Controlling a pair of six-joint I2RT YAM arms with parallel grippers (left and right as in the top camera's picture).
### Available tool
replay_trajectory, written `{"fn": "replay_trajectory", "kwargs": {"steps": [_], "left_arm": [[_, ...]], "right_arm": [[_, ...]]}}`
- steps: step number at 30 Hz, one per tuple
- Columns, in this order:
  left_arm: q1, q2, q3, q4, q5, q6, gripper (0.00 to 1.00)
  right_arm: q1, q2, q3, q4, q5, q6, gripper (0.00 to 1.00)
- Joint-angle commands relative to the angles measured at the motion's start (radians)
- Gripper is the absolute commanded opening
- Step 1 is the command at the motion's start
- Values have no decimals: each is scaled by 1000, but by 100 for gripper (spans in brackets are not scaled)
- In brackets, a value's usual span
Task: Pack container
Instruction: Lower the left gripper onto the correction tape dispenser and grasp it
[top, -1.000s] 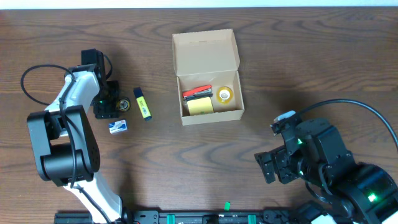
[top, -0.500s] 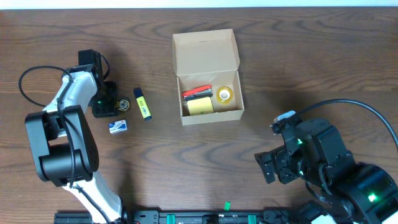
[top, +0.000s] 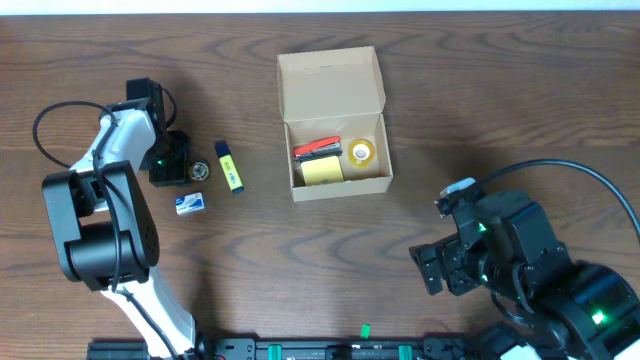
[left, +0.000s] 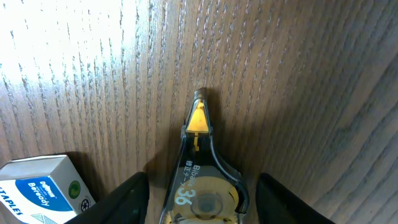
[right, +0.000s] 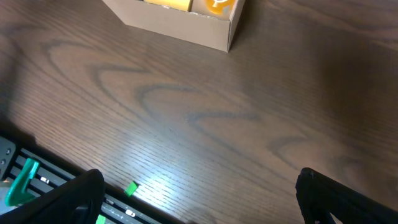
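The container (top: 331, 84) is a tan cardboard box at the table's middle, its flap lid standing open toward the back. Inside lie a red item (top: 318, 149), a yellow pad (top: 320, 170) and a tape roll (top: 362, 151). At the left, my left gripper (top: 174, 166) is down at the table. In its wrist view the left gripper (left: 205, 202) straddles a clear correction tape dispenser (left: 208, 155) with a yellow tip. A gap shows on each side, so it is open. My right gripper (right: 199, 199) hangs wide open over bare wood, and the container's corner (right: 186, 28) shows beyond it.
A white and blue staples box (top: 190, 203) lies just in front of the left gripper, and it also shows as the staples box (left: 43, 186) left of the jaws. A yellow and blue highlighter (top: 229, 166) lies between the left gripper and the container. A green clip (right: 130, 187) sits by the front rail.
The left jaws have narrowed around the correction tape dispenser, and the left arm has shifted very slightly. The right arm and the container have not moved.
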Motion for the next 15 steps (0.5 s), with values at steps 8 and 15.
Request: {"fn": "replay_trajectory", "kwargs": {"steps": [8,15], "left_arm": [[6,17,22,-7,-19,2,46],[6,17,22,-8,-19,-9,38]], "right_arm": [[7,-3,-2,-1,0,1,99],[7,-3,-2,-1,0,1,99]]}}
